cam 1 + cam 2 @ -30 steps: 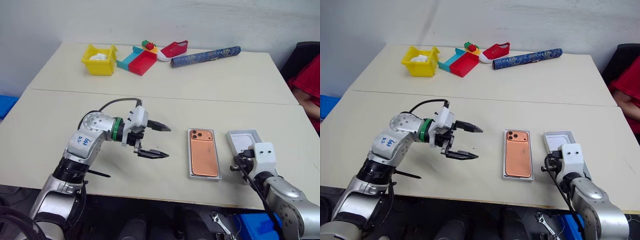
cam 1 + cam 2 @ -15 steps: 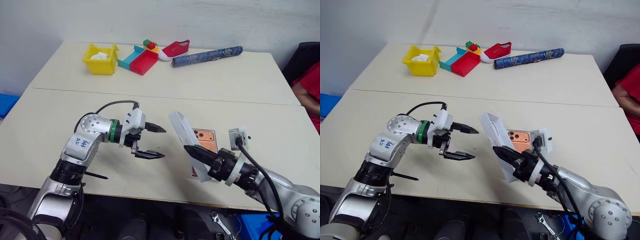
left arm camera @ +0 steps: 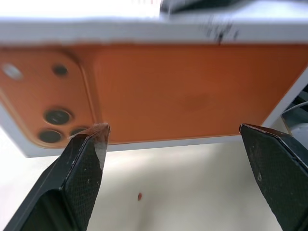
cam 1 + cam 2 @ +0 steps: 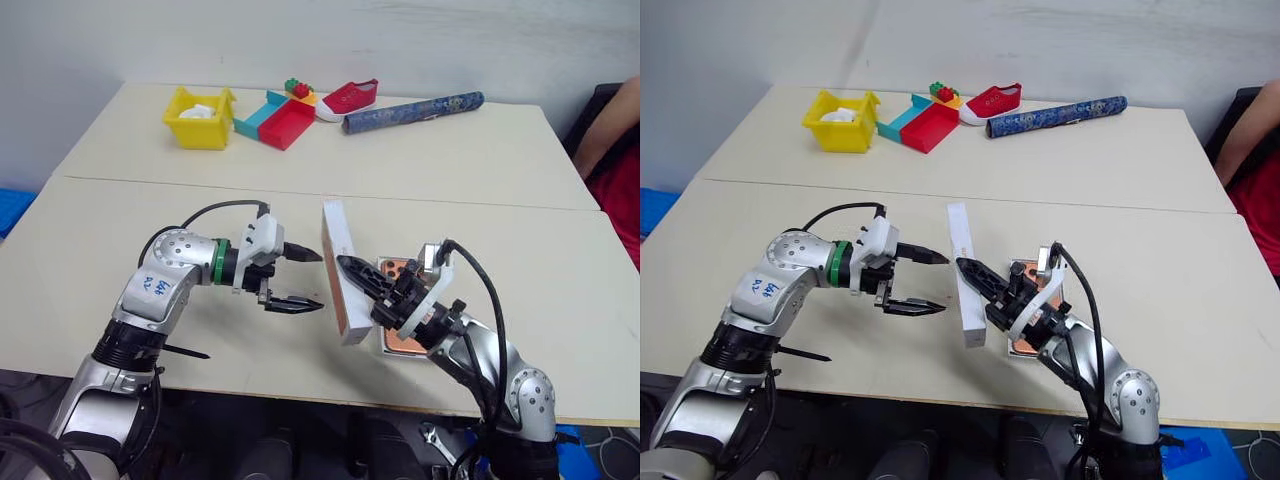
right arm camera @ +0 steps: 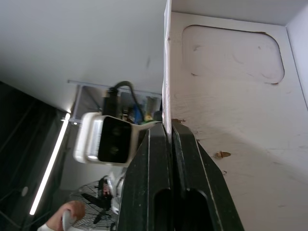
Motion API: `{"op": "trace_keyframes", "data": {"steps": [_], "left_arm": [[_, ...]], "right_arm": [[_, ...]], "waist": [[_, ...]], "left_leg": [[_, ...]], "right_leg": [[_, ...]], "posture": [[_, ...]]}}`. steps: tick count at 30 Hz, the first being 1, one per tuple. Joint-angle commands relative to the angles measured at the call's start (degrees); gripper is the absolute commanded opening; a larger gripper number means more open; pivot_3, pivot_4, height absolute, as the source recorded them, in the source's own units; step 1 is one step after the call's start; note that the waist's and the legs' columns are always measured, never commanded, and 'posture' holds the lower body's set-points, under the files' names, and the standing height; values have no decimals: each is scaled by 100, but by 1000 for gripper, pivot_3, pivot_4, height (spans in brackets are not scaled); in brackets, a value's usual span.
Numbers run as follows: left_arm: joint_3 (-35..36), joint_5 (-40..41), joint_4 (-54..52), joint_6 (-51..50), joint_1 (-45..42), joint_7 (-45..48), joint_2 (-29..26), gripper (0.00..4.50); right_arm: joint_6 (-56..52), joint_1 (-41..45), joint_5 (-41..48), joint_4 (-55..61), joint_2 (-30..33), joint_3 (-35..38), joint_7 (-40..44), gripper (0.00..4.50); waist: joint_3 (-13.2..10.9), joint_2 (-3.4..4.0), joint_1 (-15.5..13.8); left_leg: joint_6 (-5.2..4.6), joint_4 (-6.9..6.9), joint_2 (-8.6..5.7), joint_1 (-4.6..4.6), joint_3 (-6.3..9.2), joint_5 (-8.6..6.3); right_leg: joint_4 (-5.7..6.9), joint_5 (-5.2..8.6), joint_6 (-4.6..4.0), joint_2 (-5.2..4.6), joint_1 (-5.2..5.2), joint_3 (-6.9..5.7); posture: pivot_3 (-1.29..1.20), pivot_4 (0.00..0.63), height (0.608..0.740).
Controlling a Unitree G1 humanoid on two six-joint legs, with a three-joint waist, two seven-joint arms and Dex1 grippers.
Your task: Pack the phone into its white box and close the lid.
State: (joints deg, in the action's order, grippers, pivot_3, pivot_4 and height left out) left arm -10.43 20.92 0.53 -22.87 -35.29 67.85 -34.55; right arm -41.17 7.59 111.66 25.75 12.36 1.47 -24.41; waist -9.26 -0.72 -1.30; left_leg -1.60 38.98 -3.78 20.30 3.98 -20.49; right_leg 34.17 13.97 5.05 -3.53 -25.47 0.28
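Note:
My right gripper (image 4: 345,265) is shut on one wall of the lid (image 4: 338,262) and holds it upright on its edge. The right wrist view shows the lid's white inside (image 5: 240,120) with a rounded-square outline. Its outer face (image 3: 192,91), orange with pictured lenses, is turned toward my left gripper (image 4: 318,280). That gripper is open and empty, a short way left of the lid. Behind the lid, the orange phone (image 4: 406,271) lies in the white box (image 4: 1012,352) on the table, partly hidden by the lid and my right arm.
Along the table's far edge sit a yellow bin (image 4: 200,118), a red and teal tray (image 4: 275,120), toy bricks (image 4: 297,90), a red shoe (image 4: 348,98) and a dark blue roll (image 4: 412,112). A person's arm (image 4: 600,130) shows at the far right.
My right gripper picked the lid up from the table on the right, swung it left across the phone and turned it on edge. The left gripper stayed almost still.

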Motion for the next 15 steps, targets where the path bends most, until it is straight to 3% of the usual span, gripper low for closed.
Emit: {"op": "trace_keyframes", "data": {"steps": [1, 12, 15], "left_arm": [[38, -53, -54, 39, 3, -32, 6, 3713], [-425, -695, 836, 600, -393, -93, 621, 85], [-520, -802, 1006, 680, -495, -64, 791, 35]], "right_arm": [[107, -34, -51, -54, 135, 63, 220, 0], [197, -616, -1047, 141, 311, 2, 852, 0], [188, -743, -1357, 263, 397, -25, 1026, 0]], "waist": [[0, 0, 4], [1, -2, -9], [2, -2, -6]], "left_leg": [[0, 0, 0, 0, 0, 0], [-3, -1, 2, 2, -1, -2], [-4, -1, 1, 2, -1, -3]], "right_leg": [[0, 0, 0, 0, 0, 0], [-3, 0, 1, 2, -1, 0], [-4, 0, 1, 1, 0, 0]], "posture": [[0, 150, 740], [0, 150, 740], [0, 150, 740]]}}
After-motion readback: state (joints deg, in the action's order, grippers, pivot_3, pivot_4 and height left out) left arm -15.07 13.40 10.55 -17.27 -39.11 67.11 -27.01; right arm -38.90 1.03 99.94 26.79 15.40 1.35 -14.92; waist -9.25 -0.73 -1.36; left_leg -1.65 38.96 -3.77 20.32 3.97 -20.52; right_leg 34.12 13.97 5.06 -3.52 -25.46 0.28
